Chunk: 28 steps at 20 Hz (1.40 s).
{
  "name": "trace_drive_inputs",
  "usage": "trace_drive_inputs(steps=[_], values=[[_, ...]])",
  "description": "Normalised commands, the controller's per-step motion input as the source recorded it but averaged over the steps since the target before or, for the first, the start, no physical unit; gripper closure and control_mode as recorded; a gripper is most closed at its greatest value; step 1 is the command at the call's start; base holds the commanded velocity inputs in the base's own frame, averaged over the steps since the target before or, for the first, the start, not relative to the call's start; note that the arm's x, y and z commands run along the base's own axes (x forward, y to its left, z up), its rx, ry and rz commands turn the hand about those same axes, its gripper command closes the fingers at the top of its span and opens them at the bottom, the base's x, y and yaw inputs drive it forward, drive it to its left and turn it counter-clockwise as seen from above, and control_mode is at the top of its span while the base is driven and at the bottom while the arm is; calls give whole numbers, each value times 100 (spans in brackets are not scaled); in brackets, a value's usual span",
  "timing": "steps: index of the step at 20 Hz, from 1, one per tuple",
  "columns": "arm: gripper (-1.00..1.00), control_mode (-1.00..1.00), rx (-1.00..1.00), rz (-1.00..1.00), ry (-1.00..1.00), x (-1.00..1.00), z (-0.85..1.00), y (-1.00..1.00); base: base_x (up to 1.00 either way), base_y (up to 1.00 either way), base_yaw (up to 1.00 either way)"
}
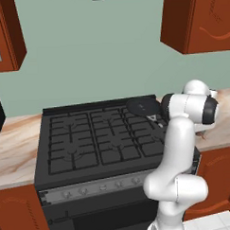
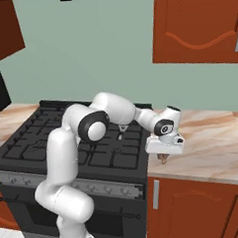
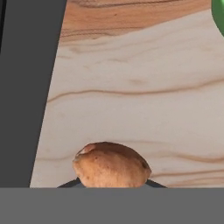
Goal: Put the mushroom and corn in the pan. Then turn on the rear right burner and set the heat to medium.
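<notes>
You see the black stove (image 1: 94, 141) as the largest thing, set into the marbled surface (image 2: 216, 145), with its grates and a row of knobs along the front. The rear right burner (image 1: 136, 117) lies under the grates at the back, and the pan (image 1: 142, 106) sits on it, partly behind the arm. The arm reaches to the right of the stove, so the gripper (image 2: 164, 157) hangs low over the surface just beside the stove's edge. In the hand view the jaws are closed on the mushroom (image 3: 111, 165), a brown rounded piece that sits between the two dark tips. In the right base view you can see it as a small brown bit under the hand. The corn (image 3: 218, 15) shows as a green curve at the top right corner of the hand view, lying on the surface, well apart from the mushroom.
</notes>
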Motion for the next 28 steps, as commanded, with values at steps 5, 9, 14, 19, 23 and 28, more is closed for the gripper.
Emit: trace_drive_inputs(steps=[5,9,14,19,23,28], values=[[100,-100,0,0,-2,0,3,3,0,0,0],[100,-100,0,0,-13,-13,35,9,0,0,0],[100,-100,0,0,-15,-22,54,30,0,0,0],[100,-100,0,0,-14,-2,58,68,0,0,0],[100,-100,0,0,-8,1,44,89,0,0,0],[100,-100,-3,-2,0,15,33,99,0,0,0]])
